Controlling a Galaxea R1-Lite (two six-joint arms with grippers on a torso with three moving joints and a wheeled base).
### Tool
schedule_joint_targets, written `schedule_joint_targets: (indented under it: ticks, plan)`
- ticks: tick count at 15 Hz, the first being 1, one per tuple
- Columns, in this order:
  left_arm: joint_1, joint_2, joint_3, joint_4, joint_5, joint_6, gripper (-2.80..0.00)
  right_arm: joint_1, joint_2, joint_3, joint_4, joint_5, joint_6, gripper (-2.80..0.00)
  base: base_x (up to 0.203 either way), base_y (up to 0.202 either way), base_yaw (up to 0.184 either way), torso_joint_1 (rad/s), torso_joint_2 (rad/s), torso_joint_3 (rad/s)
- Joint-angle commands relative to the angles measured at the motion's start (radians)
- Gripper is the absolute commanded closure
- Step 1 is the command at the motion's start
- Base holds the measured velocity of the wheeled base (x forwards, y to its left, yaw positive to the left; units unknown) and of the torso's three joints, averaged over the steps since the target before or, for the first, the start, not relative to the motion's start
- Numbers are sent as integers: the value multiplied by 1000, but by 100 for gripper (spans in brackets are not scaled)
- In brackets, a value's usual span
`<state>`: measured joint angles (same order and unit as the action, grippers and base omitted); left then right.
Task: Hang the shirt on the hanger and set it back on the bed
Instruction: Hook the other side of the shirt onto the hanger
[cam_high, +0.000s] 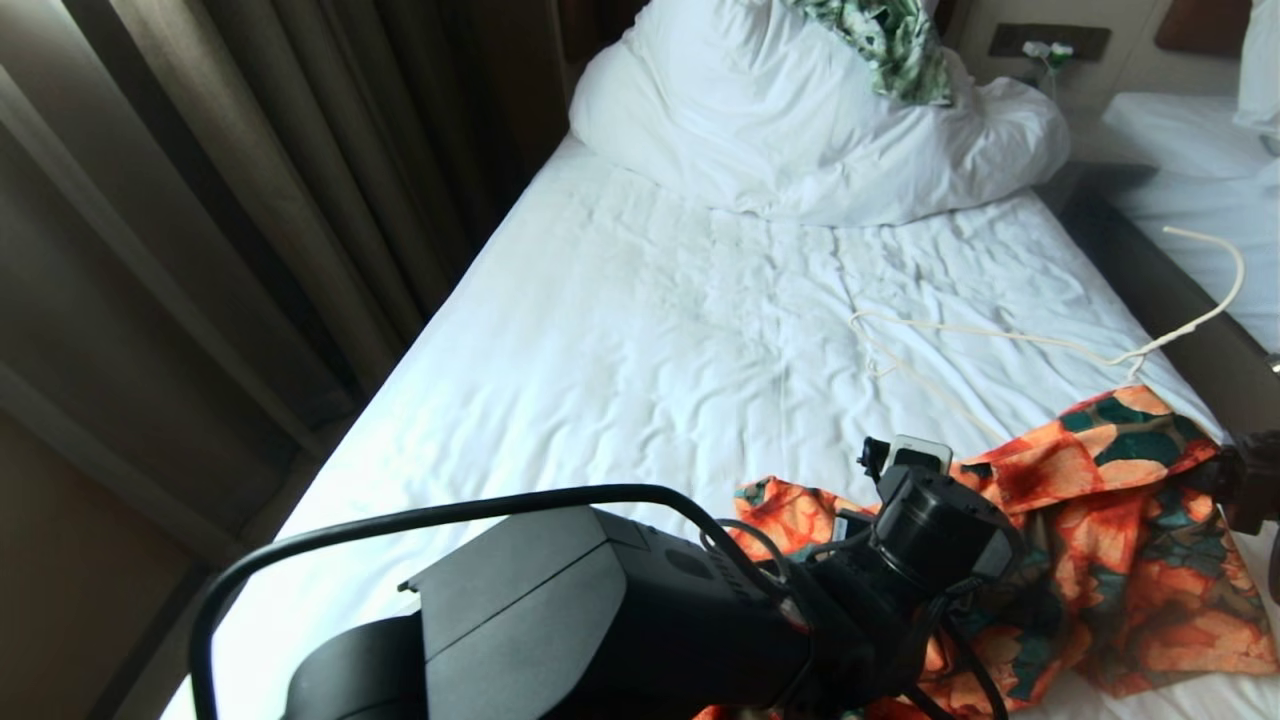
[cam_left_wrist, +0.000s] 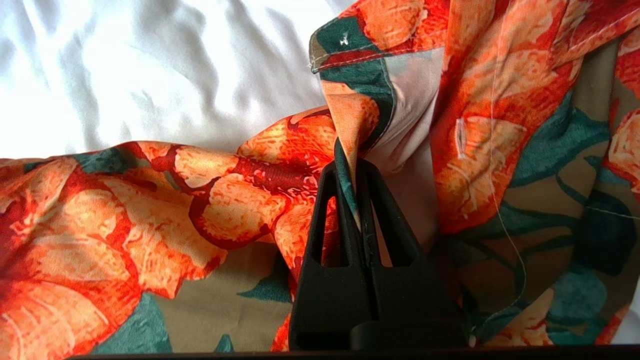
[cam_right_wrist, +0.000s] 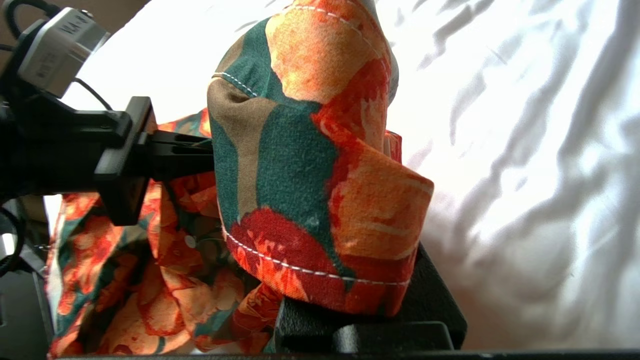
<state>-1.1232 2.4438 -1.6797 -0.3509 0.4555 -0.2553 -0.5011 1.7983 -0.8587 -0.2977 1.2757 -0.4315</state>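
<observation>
The orange-flowered shirt (cam_high: 1100, 560) lies crumpled on the near right part of the bed (cam_high: 650, 350). My left gripper (cam_left_wrist: 352, 165) is shut on a thin fold of the shirt (cam_left_wrist: 150, 215) near its pale inside. From the right wrist view its black fingers (cam_right_wrist: 185, 152) reach into the cloth. My right gripper (cam_high: 1240, 478) is at the bed's right edge. A hemmed fold of the shirt (cam_right_wrist: 300, 150) drapes over its jaws and hides them. The cream-white hanger (cam_high: 1000, 338) is partly inside the shirt, its far arm out over the sheet, with its hook past the bed's right edge.
A bunched white duvet (cam_high: 800, 130) fills the head of the bed, with a green-and-white cloth (cam_high: 890, 40) on top. Brown curtains (cam_high: 250, 200) run along the left side. A second white bed (cam_high: 1200, 170) stands to the right across a dark gap.
</observation>
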Motion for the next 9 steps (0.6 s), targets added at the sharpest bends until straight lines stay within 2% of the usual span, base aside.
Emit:
schedule_joint_targets:
  ticks: [1,3,7,9]
  plan:
    - [-1,-22,22,-2,5,-2,0,1,-20,1,-1,29,2,0,0,0,0,0,0,0]
    - [5,-45,52,-2,8,-2,0,-1,-30,4,0,95,5,0,0,0,0,0,0,0]
    - [34,-88,75,6,23,1,0,10,-44,13,5,133,6,0,0,0,0,0,0,0]
    - [43,-108,103,6,25,2,0,4,-50,9,5,207,28,0,0,0,0,0,0,0]
